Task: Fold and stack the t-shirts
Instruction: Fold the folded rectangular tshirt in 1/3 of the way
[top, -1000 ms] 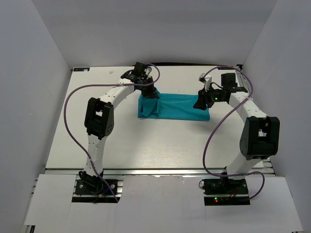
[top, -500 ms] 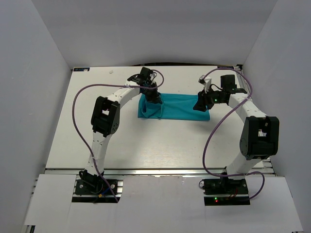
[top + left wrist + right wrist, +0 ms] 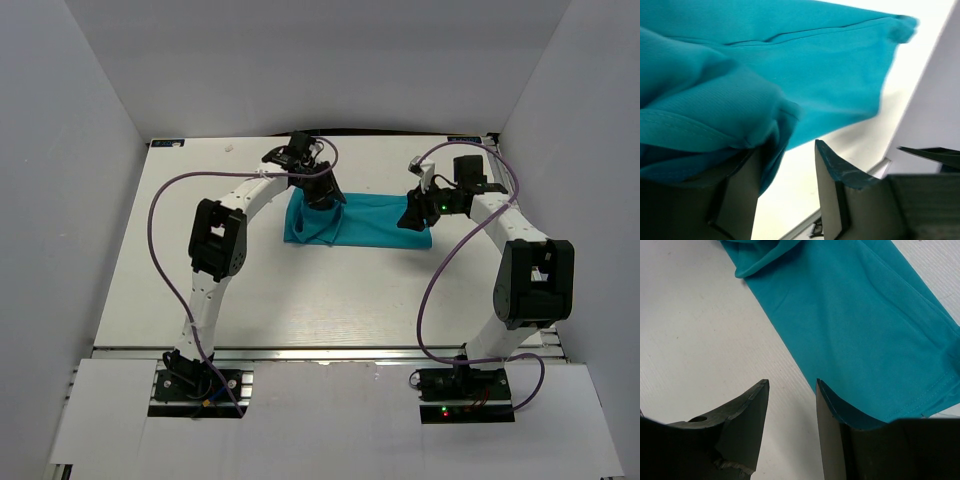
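Lighting's bright and even, shadows soft; my left claw [image 3: 787, 162] looks blurry up close, tabletop [image 3: 300, 290] slightly washed out.

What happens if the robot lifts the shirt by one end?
The t-shirt likely droops: its left end is already bunched into soft folds. It lies thin and flat elsewhere, so it's probably light, and a push would probably wrinkle it.
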Tool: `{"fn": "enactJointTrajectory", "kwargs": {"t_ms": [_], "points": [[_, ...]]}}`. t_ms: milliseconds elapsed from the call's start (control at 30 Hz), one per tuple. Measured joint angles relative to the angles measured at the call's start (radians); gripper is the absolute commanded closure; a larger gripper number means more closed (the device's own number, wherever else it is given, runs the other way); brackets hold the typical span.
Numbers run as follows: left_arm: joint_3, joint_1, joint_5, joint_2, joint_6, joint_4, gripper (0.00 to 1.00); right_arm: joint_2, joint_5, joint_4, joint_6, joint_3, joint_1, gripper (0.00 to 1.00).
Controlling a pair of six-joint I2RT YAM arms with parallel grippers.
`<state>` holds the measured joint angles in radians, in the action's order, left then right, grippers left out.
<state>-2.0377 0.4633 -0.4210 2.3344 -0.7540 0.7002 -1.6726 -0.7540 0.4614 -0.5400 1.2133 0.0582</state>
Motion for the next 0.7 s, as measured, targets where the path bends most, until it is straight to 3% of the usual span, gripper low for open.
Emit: {"fn": "enactJointTrajectory", "kwargs": {"t_ms": [533, 700], "points": [[-0.157, 0.0, -0.109, -0.007, -0.054, 0.002, 0.44, 0.0, -0.003, 0.0, 0.002, 0.0, 0.0, 0.51], [-0.132, -0.011, -0.114, -0.058, -0.023, -0.004, 0.43, 0.0, -0.009, 0.001, 0.001, 0.0, 0.001, 0.51]]}}
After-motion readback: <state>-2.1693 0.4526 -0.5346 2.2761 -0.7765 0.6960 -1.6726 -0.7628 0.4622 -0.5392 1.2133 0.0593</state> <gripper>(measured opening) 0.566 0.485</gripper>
